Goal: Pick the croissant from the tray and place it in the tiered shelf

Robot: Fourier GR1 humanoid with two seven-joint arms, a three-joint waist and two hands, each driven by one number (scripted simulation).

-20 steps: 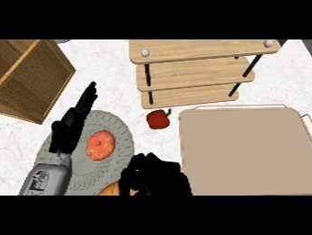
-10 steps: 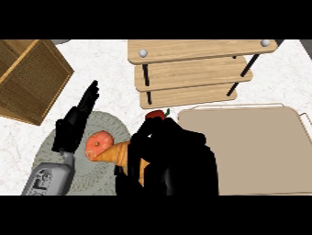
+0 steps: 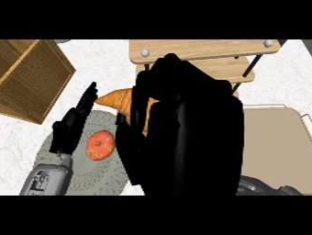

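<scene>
We have our right robot hand (image 3: 186, 133) curled round the croissant (image 3: 120, 98), which is off the tray (image 3: 284, 151) lying to that hand's right. The croissant's pointed end pokes out on the hand's left, its long axis running crosswise. The tiered shelf (image 3: 206, 48) sits just ahead, partly hidden by the hand. Our left robot hand (image 3: 74, 121) rests open, farther left.

Kitchen, white marble counter (image 3: 97, 64), wooden tiered shelf (image 3: 199, 48), croissant (image 3: 118, 99)
</scene>
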